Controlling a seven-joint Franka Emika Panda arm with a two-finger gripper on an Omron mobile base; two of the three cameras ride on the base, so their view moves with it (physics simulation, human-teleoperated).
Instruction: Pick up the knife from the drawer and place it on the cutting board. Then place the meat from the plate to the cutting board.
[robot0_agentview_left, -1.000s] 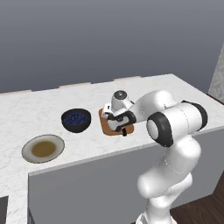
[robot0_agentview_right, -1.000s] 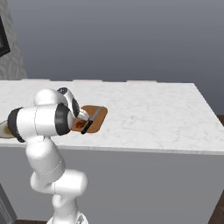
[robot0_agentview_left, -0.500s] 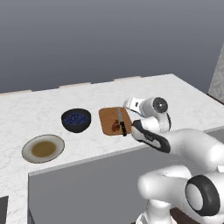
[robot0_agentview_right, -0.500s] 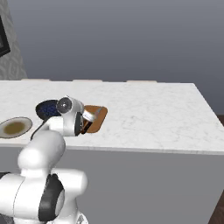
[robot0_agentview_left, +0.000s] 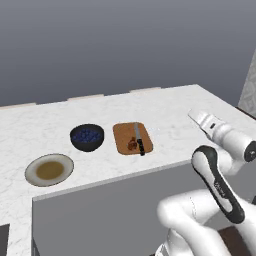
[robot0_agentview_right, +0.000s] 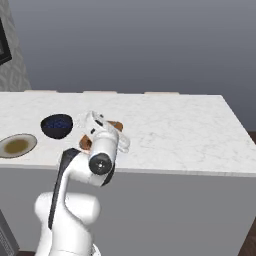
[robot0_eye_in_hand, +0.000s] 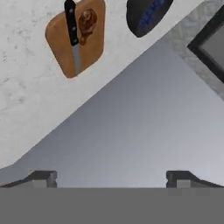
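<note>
The orange-brown cutting board (robot0_agentview_left: 131, 136) lies on the white marble counter (robot0_agentview_left: 170, 120). The knife (robot0_agentview_left: 139, 143) rests along the board's right side, black handle toward the front edge. The reddish-brown meat (robot0_agentview_left: 131, 145) lies on the board beside the handle. Left of it, the round plate (robot0_agentview_left: 49, 169) shows a bare brownish centre. In the hand view the board (robot0_eye_in_hand: 61, 35), knife (robot0_eye_in_hand: 72, 35) and meat (robot0_eye_in_hand: 87, 22) sit far off at the top. My gripper (robot0_eye_in_hand: 112, 177) is open and empty, well away from the board, fingertips (robot0_eye_in_hand: 43, 177) wide apart. The drawer is out of view.
A dark bowl of blue berries (robot0_agentview_left: 87, 137) stands between plate and board. My white arm (robot0_agentview_right: 97, 155) covers part of the board (robot0_agentview_right: 116, 125) in the right base view. The counter's front edge (robot0_agentview_left: 110, 180) drops to a grey cabinet face. A dark framed panel (robot0_eye_in_hand: 210, 39) hangs on the wall.
The arm has swung right and back from above the cutting board, off past the counter's front edge. Knife and meat stay on the board. The jaws stayed open.
</note>
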